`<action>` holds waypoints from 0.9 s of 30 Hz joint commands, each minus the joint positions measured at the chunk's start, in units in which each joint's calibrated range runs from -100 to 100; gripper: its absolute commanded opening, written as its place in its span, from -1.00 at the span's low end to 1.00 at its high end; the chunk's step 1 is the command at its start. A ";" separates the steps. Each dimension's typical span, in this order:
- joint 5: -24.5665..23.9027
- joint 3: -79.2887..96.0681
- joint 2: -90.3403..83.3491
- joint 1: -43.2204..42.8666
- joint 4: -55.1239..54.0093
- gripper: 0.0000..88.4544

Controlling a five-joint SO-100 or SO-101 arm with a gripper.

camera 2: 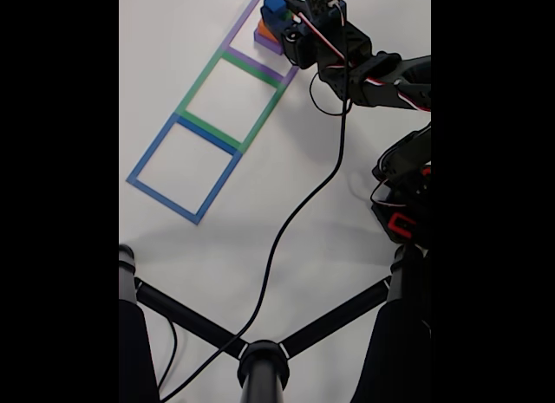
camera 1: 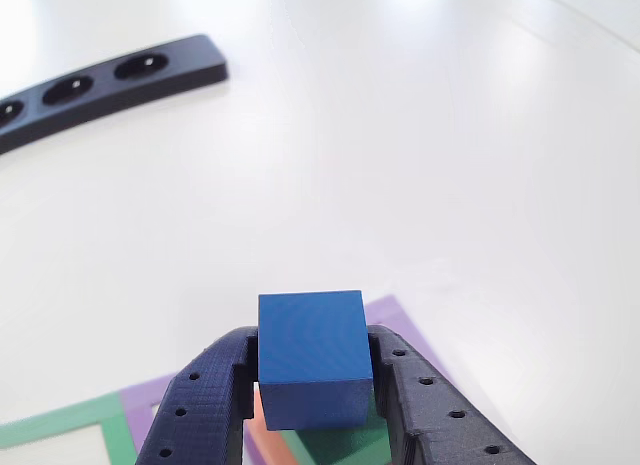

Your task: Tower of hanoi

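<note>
Blue cube (camera 1: 312,355) clamped between dark fingers (camera 1: 215,400) (one each side), above coloured stack (camera 2: 268,36)

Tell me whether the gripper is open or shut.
Shut on the blue cube: in the other view both fingers of the gripper press its sides, above the stack.

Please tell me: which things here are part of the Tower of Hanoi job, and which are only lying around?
Part of the job:
- blue cube, between the gripper fingers
- stacked blocks beneath it
- purple square, green square, blue square outlines on the table

Only lying around:
- black power strip
- black cable
- black stand legs
</note>
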 commanded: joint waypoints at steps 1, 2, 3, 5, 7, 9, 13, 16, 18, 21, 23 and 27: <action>0.59 -3.09 -6.94 -1.27 5.20 -0.93; 0.59 -3.36 -8.86 -1.42 7.62 -0.94; 0.59 -3.63 -11.34 -1.72 10.94 -0.94; 0.59 -5.18 -16.95 -2.18 19.04 -0.94; 0.59 -8.08 -22.48 -2.49 29.40 -0.94; 0.59 -12.81 -27.21 -2.64 41.94 -0.94; 0.59 -27.71 -32.18 -2.64 67.84 -0.94; 0.59 -40.70 -32.42 -3.25 83.95 -0.94; 0.59 -49.43 -31.78 -3.93 93.34 -0.94; 0.59 -59.33 -31.22 -5.46 103.46 -0.94; 0.59 -65.06 -30.82 -6.68 109.12 -0.95; 0.59 -74.69 -30.17 -9.58 118.11 -0.95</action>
